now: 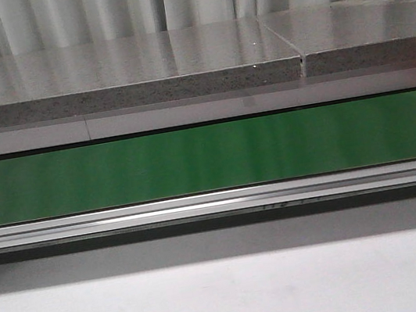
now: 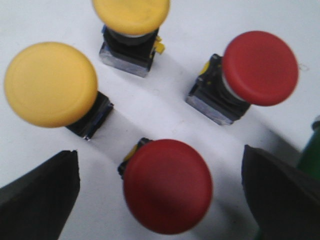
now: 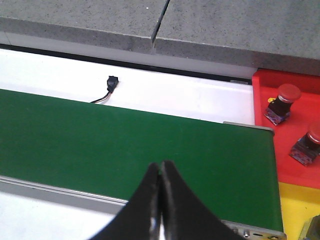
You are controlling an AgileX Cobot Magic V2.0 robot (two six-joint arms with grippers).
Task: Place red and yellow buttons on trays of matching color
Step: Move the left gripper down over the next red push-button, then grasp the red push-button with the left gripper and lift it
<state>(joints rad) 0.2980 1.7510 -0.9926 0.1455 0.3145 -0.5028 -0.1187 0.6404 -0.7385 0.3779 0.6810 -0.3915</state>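
Observation:
In the left wrist view my left gripper [image 2: 160, 172] is open, its two black fingers on either side of a red button [image 2: 167, 186] standing on the white surface. A second red button [image 2: 260, 67] and two yellow buttons [image 2: 50, 84] [image 2: 131, 15] stand beyond it. In the right wrist view my right gripper [image 3: 161, 166] is shut and empty above the green belt [image 3: 125, 145]. A red tray [image 3: 267, 135] holds two red buttons [image 3: 288, 94] [image 3: 314, 134]. A yellow tray [image 3: 295, 207] lies just next to it. Neither gripper shows in the front view.
The green conveyor belt [image 1: 208, 157] runs across the front view, with a metal rail [image 1: 215, 202] in front and a grey stone slab [image 1: 124, 74] behind. A small black connector with a wire [image 3: 112, 81] lies on the white strip behind the belt.

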